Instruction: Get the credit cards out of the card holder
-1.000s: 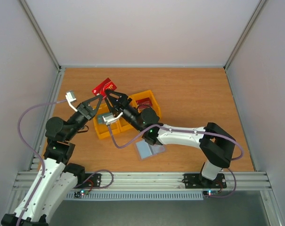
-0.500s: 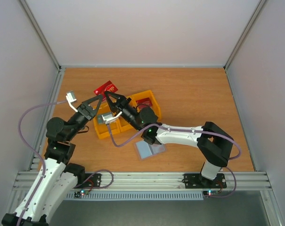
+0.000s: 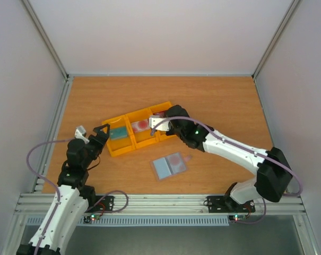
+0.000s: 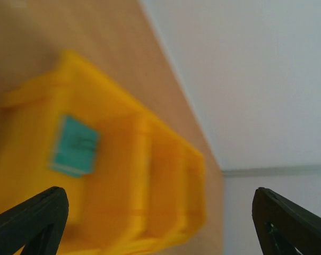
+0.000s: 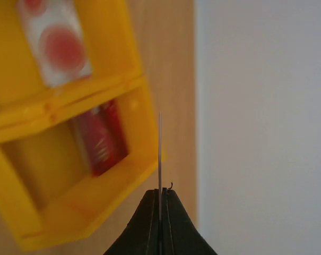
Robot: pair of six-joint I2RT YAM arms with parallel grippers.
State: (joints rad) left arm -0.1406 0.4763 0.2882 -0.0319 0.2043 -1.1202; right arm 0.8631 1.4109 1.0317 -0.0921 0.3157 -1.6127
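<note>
– Over the right-hand bin of the tray [image 3: 119,151], why is the right gripper [image 5: 159,194] poised like that?
– To drop its load in beside the dark red card [image 5: 101,141], I'd judge. Its fingers are clenched on a thin card [image 5: 159,149] (edge-on, so I can't tell the colour).
– And the left gripper [image 4: 159,195]?
– Spread wide, holding nothing, by the teal card [image 4: 74,146]. The blotched card [image 3: 141,125] lies in the middle bin. The wallet [image 3: 169,166] lies open on the table [image 3: 218,101], apart from the tray.
</note>
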